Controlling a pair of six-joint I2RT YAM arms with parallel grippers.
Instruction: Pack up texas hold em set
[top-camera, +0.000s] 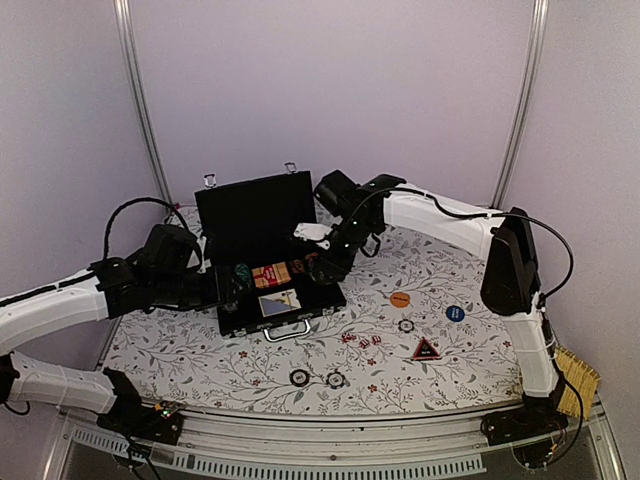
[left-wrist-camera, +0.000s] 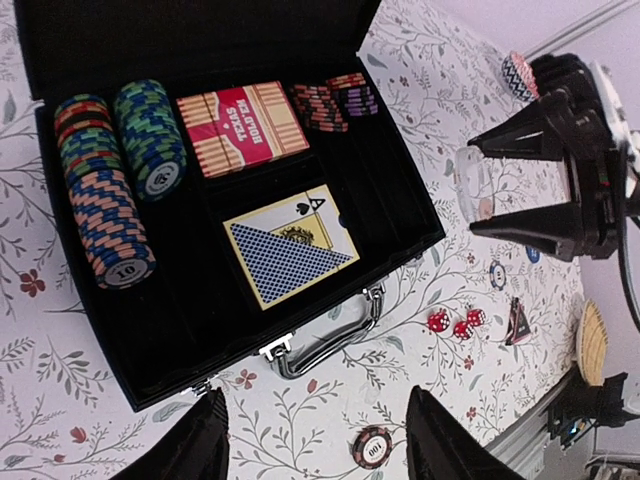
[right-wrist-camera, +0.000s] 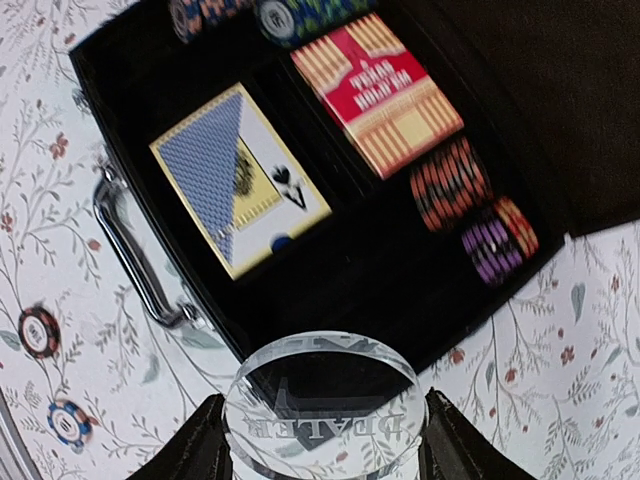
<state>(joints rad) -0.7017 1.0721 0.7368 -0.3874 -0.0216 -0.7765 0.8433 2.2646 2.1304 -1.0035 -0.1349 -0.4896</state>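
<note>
The right hand (right-wrist-camera: 325, 442), pinching the clear dealer disc (right-wrist-camera: 322, 390), should lower it flat into the case (right-wrist-camera: 400, 300) at twelve o'clock; left hand (left-wrist-camera: 318, 440) spread.

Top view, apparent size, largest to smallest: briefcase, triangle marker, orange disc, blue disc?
1. briefcase, by far the largest.
2. triangle marker, slightly bigger than the discs, though it lies nearer the camera.
3. orange disc and blue disc: alike, not ranked.
</note>
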